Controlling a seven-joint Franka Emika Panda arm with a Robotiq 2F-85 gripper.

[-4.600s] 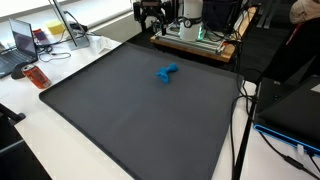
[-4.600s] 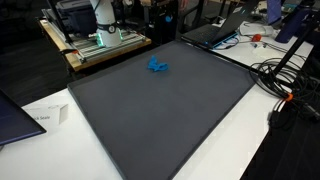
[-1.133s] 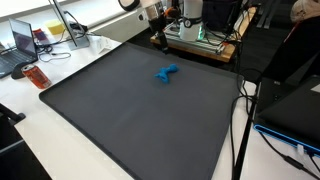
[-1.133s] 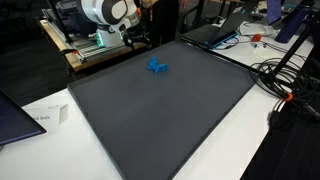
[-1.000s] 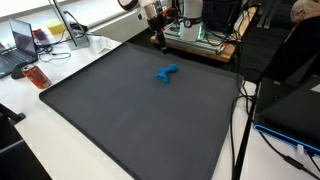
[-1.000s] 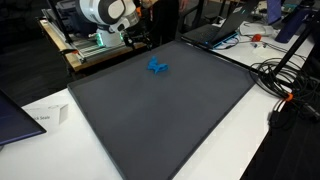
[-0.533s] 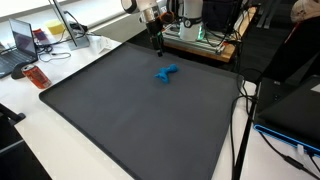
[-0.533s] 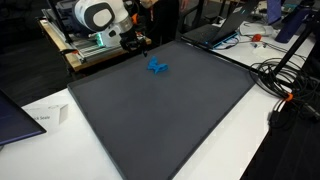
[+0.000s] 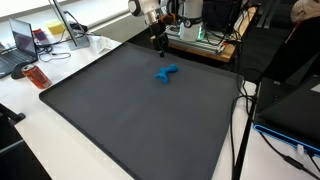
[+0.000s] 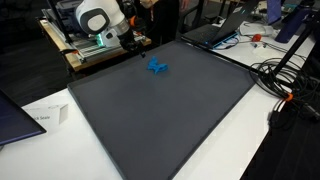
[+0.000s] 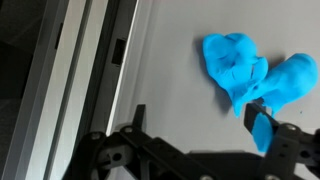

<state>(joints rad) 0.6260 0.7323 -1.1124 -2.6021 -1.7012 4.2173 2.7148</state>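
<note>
Gripper: the gripper (image 9: 157, 41) is hanging above the far edge of the dark mat (image 9: 120, 115), its jaws standing wide apart and gripping nothing.
Blue lump: the blue lump (image 11: 243, 66) is lying on the far part of the mat, just nearer than the gripper and not touching it.
Handling: it is looking light, soft and squashy, and hardly fragile.
Hold: pinching across the narrow waist between its two lobes is looking safest.

The Panda arm (image 10: 98, 18) has glossy white, rounded links with a dark ringed joint and ends in a matte black, open-framed Robotiq gripper (image 11: 198, 128).
</note>
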